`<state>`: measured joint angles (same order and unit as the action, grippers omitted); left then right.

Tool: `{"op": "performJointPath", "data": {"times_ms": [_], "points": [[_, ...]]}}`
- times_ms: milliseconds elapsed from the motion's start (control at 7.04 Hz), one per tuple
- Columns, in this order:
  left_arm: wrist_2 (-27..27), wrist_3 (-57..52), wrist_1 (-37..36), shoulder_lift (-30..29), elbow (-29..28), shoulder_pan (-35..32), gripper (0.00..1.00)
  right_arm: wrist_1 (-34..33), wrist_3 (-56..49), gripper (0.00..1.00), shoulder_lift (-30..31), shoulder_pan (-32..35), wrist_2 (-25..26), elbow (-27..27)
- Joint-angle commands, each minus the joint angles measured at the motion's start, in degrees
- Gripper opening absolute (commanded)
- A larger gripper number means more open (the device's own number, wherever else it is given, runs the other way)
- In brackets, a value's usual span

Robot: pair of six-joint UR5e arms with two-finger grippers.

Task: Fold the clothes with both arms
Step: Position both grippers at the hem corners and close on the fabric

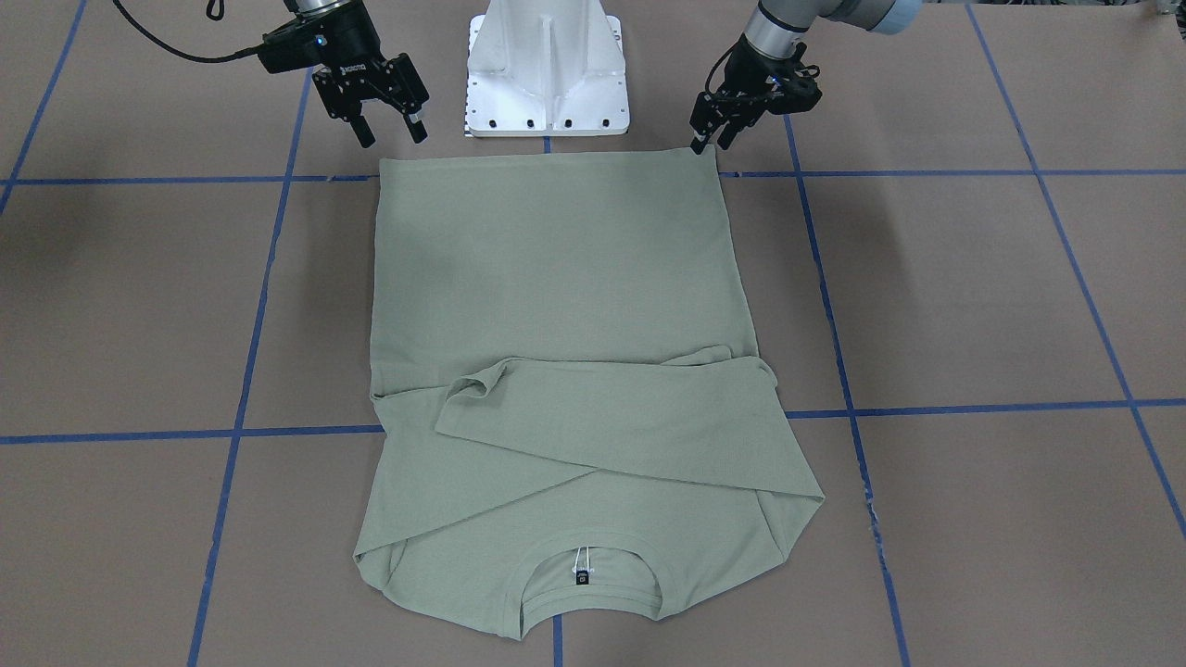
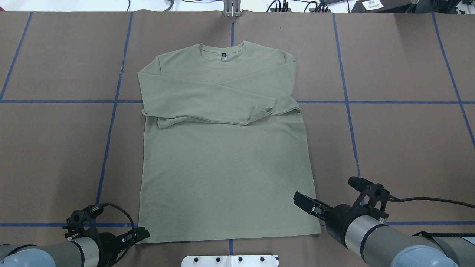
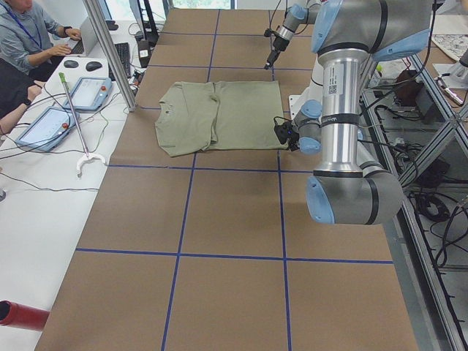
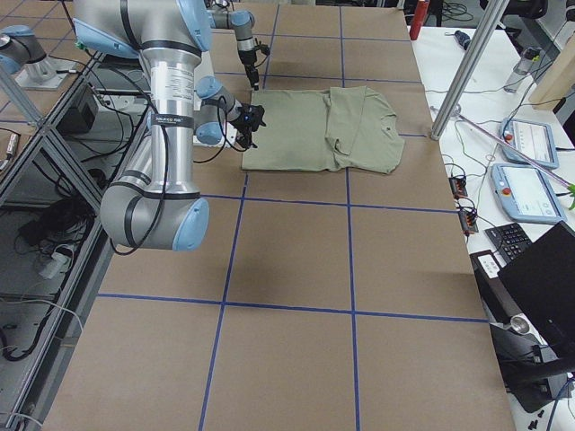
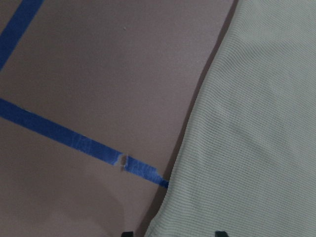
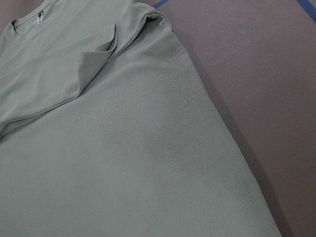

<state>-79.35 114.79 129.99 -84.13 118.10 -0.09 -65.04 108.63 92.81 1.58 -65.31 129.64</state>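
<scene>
Two grippers hung by the hem: the left gripper (image 1: pixel 712 141), jaws seemingly parted narrowly, at one corner; the right gripper (image 1: pixel 392 134), jaws wide, near the other. One shirt (image 2: pixel 222 167) lay flat, both sleeves crossed, on a brown table (image 2: pixel 400 141) gridded with blue tape (image 2: pixel 345 102).

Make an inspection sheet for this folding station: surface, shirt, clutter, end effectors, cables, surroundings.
Surface: brown table cover with blue tape grid.
Job's things: green shirt flat, both sleeves folded across the chest, collar away from the robot.
Clutter: nothing seen.
End effectors: left end effector open at one hem corner; right end effector open, raised near the other.
Cables: black cable off the right wrist, clear of the shirt.
Surroundings: white pedestal; person and tablets at the side desk.
</scene>
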Motion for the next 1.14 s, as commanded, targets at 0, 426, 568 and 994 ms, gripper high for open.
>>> {"op": "performJointPath", "data": {"times_ms": [0,426,568,994], "points": [[-0.1,0.0,0.0,-0.33,-0.32,0.0,0.63,0.0,0.0,0.99,0.0,0.0,0.0,0.0],[-0.1,0.0,0.0,-0.51,-0.85,0.09,0.62,0.0,0.0,0.99,-0.09,0.0,0.09,0.0],[-0.1,-0.09,0.0,-0.69,-1.11,0.27,0.62,0.0,0.0,0.99,-0.09,0.0,0.09,0.0],[-0.19,0.0,0.0,-1.56,-1.29,0.27,0.54,0.0,0.0,0.99,-0.09,0.0,0.09,-0.09]]}}
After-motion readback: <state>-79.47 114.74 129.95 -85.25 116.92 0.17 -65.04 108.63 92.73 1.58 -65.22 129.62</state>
